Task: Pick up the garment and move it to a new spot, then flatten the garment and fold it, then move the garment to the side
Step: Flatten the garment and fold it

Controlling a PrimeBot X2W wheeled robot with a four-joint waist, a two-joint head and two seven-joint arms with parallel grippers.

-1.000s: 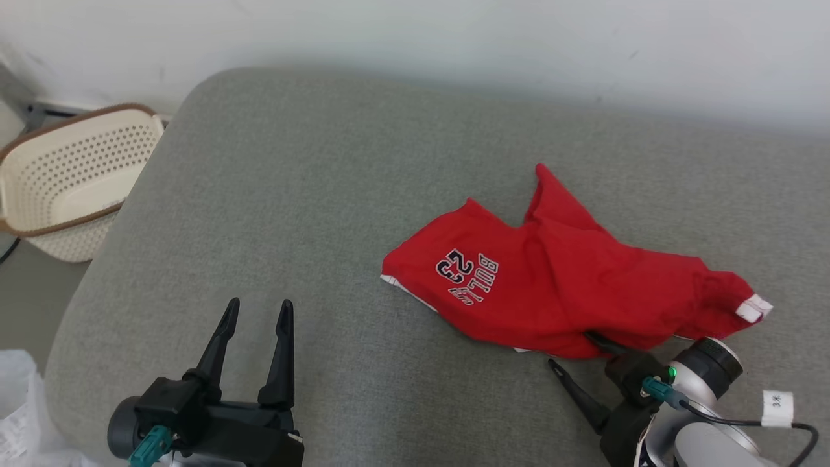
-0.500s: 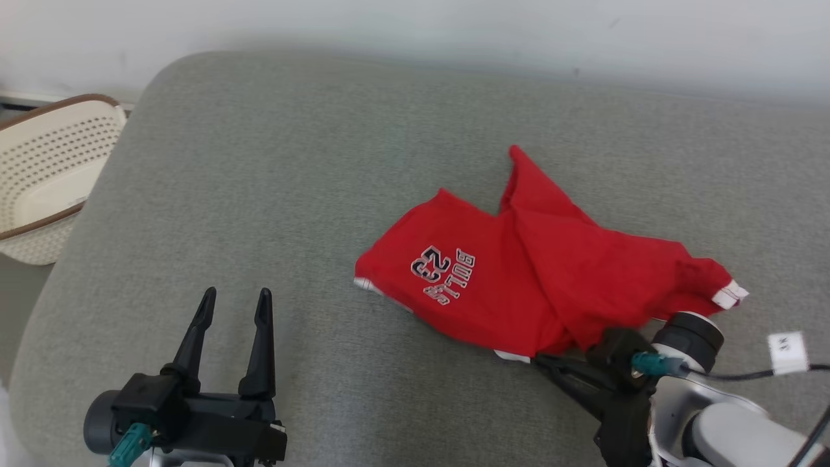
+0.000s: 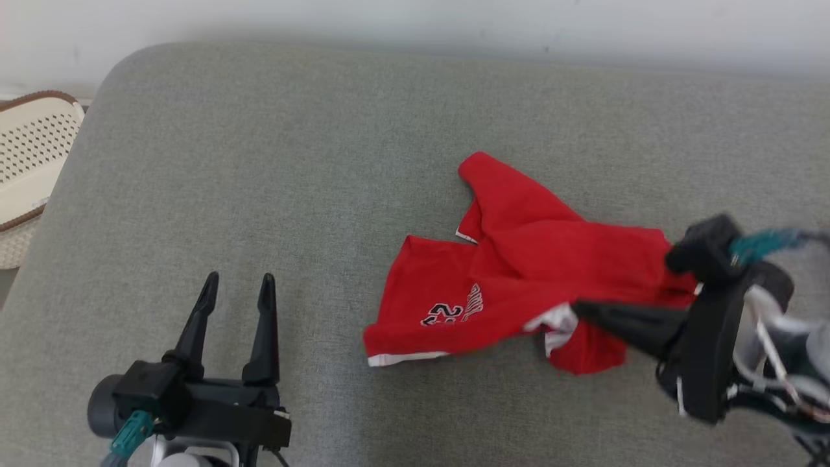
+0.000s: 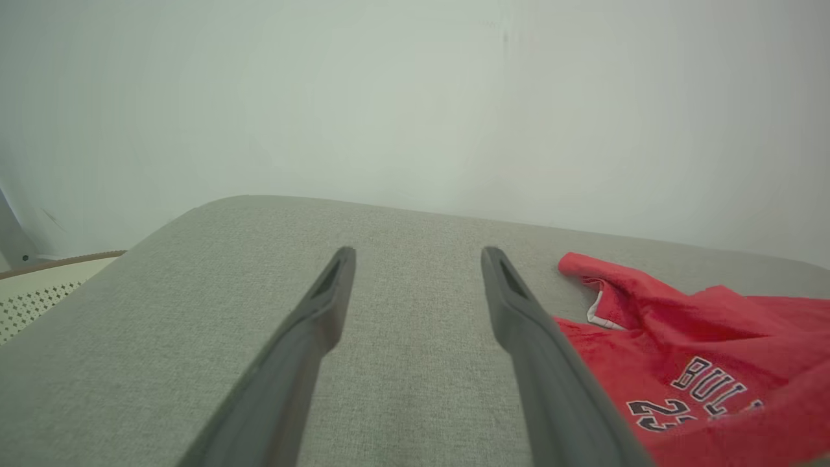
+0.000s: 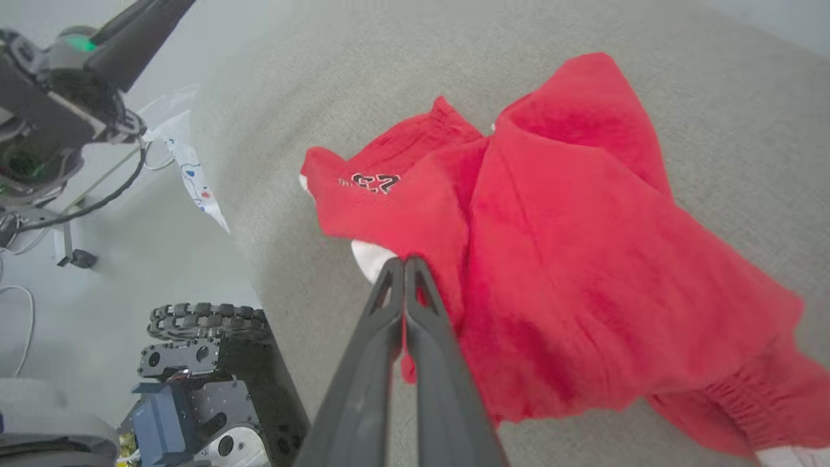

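The red garment [image 4: 648, 344] shows the letters "BUL" above "23".

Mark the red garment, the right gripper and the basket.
red garment [image 3: 551, 259], head view, middle of the cloth.
right gripper [image 5: 403, 261], right wrist view, between its shut fingertips.
basket [image 3: 35, 139], head view, perforated wall.

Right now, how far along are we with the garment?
Done: right gripper is shut on the crumpled red cloth garment at its white-trimmed edge. In hand: the move to a new spot; most of it lies on the grey fabric cushion. Remaining: flattening, folding, moving aside. Left gripper hovers open.
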